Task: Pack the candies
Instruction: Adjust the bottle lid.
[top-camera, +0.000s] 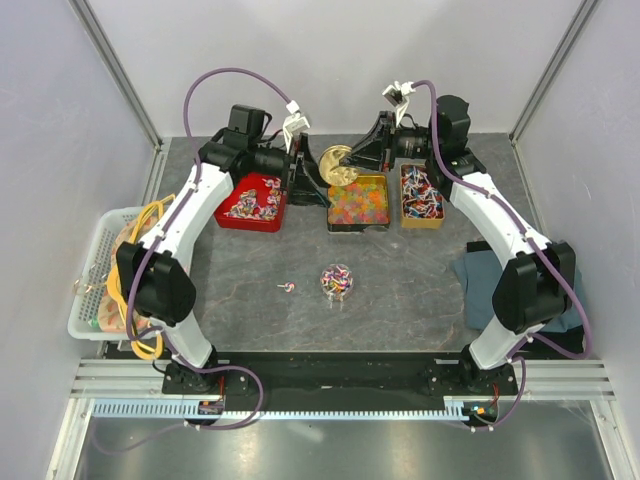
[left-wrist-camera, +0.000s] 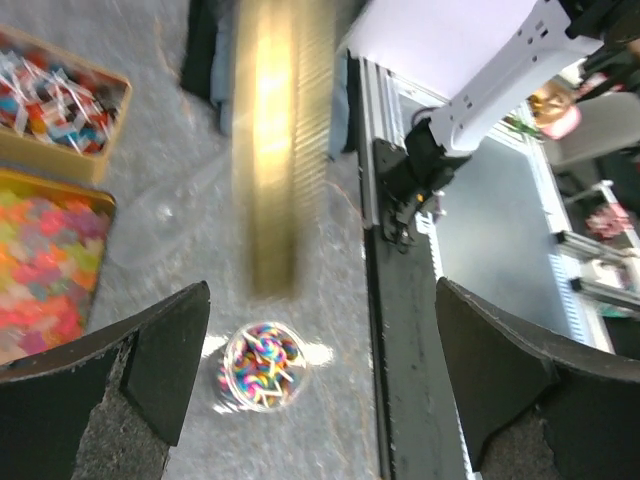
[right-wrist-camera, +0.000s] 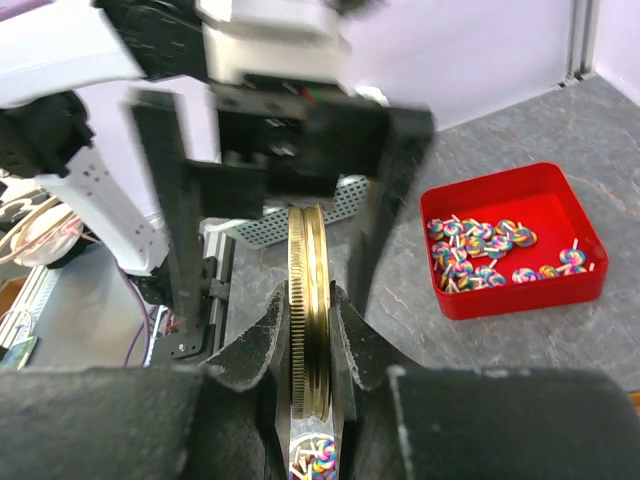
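1. Three trays line the far side. The red tray (top-camera: 232, 222) is on the left, the gummy tray (top-camera: 358, 229) in the middle and the yellow tray (top-camera: 421, 224) on the right.
2. The clear jar (top-camera: 336, 282) stands uncapped at mid-table, nearer than the trays, and is heaped with sweets.
3. The gold lid (right-wrist-camera: 306, 260) hangs on edge above the trays. The right gripper (right-wrist-camera: 308, 305) is clamped across its flat faces. The left gripper (left-wrist-camera: 320, 300) has its fingers wide apart and holds nothing.
4. The candies (right-wrist-camera: 480, 250) lie in the red and yellow trays and in the jar, and a stray candy (top-camera: 288, 287) lies on the table left of the jar. We judge them light and hard, with slick wrappers that are likely to skid. We would pinch across the wrapped head, not the thin stick.
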